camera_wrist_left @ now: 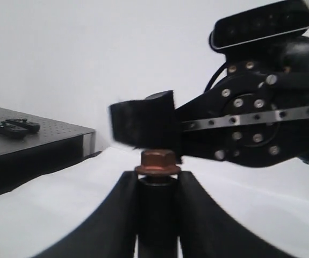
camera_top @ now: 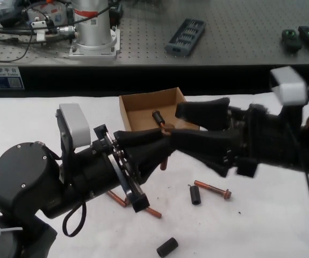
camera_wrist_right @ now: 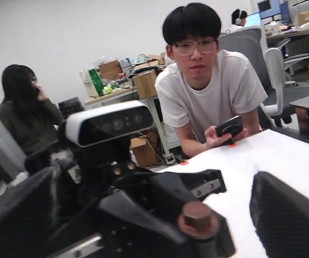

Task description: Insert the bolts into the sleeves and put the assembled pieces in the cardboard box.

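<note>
Copper bolt head (camera_wrist_left: pixel 158 162) caps the black sleeve (camera_wrist_left: pixel 157 215), which my left gripper (camera_wrist_left: pixel 157 185) pinches near the cardboard box (camera_top: pixel 124 110). I see the right gripper (camera_top: pixel 174 123) with fingers spread around it, blurred. The sleeve's lower end is cut off.

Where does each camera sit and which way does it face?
High view: behind the arms, looking forward and down over both arms, the bench and cardboard box.
Left wrist view: on the left wrist, looking along its own jaws, shut on the sleeve and bolt, toward the right arm.
Right wrist view: on the right wrist, looking between its own open jaws at the left arm.
Shared: both wrist views show the bolt head, from opposite sides.
</note>
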`<move>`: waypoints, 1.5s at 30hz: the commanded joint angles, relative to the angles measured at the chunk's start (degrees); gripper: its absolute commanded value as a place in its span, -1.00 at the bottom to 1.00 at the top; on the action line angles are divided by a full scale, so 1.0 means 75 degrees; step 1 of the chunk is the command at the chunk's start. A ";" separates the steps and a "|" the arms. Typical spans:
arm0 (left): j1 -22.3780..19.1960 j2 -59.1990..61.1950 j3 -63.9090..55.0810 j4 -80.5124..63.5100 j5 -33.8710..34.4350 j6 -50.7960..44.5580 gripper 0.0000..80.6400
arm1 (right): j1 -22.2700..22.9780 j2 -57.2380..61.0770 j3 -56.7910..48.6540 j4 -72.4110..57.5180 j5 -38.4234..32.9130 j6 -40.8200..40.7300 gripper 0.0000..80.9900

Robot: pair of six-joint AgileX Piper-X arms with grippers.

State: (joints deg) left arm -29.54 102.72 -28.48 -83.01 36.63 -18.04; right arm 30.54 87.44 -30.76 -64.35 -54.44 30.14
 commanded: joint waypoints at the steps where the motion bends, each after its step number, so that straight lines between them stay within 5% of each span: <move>1: 0.0026 -0.0120 -0.0052 -0.0144 -0.0756 -0.0412 -0.98 | -0.0180 -0.0606 0.0051 -0.0283 -0.0555 0.0380 0.85; 6: 0.0107 -0.0120 -0.0056 0.0137 -0.1641 -0.1135 -0.98 | -0.0281 -0.1521 0.0865 -0.0266 -0.0281 -0.0217 0.60; 8: 0.0166 -0.0120 -0.0085 0.0340 -0.1721 -0.1178 -0.98 | -0.0346 -0.1847 0.1295 -0.0266 0.0241 -0.0653 0.31; 13: 0.0177 -0.0384 -0.0328 0.1790 -0.2153 -0.1117 -0.98 | -0.0314 -0.2105 0.2377 -0.0334 0.2595 -0.1687 -0.86; 14: 0.0177 -0.0456 -0.0440 0.2183 -0.2228 -0.1117 -0.98 | -0.0316 -0.2105 0.2489 -0.0338 0.2987 -0.1812 -0.90; 19: 0.0177 -0.0798 -0.1403 0.4416 -0.2279 -0.1144 -0.98 | -0.0316 -0.2105 0.2687 -0.0320 0.4440 -0.1936 -0.86; 24: 0.0177 -0.1047 -0.2904 0.7331 -0.2427 -0.0537 -0.98 | -0.0316 -0.2105 0.2902 -0.0320 0.4443 -0.2140 -0.86; 30: 0.0177 -0.0967 -0.5013 1.0532 -0.3827 0.0035 -0.98 | -0.0316 -0.2105 0.2911 -0.0320 0.4443 -0.2311 -0.86; 45: 0.0265 0.0878 -0.9082 1.3861 -0.4485 -0.0047 -0.98 | -0.0316 -0.2105 0.2911 -0.0320 0.4443 -0.2311 -0.86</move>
State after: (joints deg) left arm -27.87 108.20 -94.80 19.26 3.70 -18.15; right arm 28.42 72.29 -8.87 -65.40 -23.26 12.42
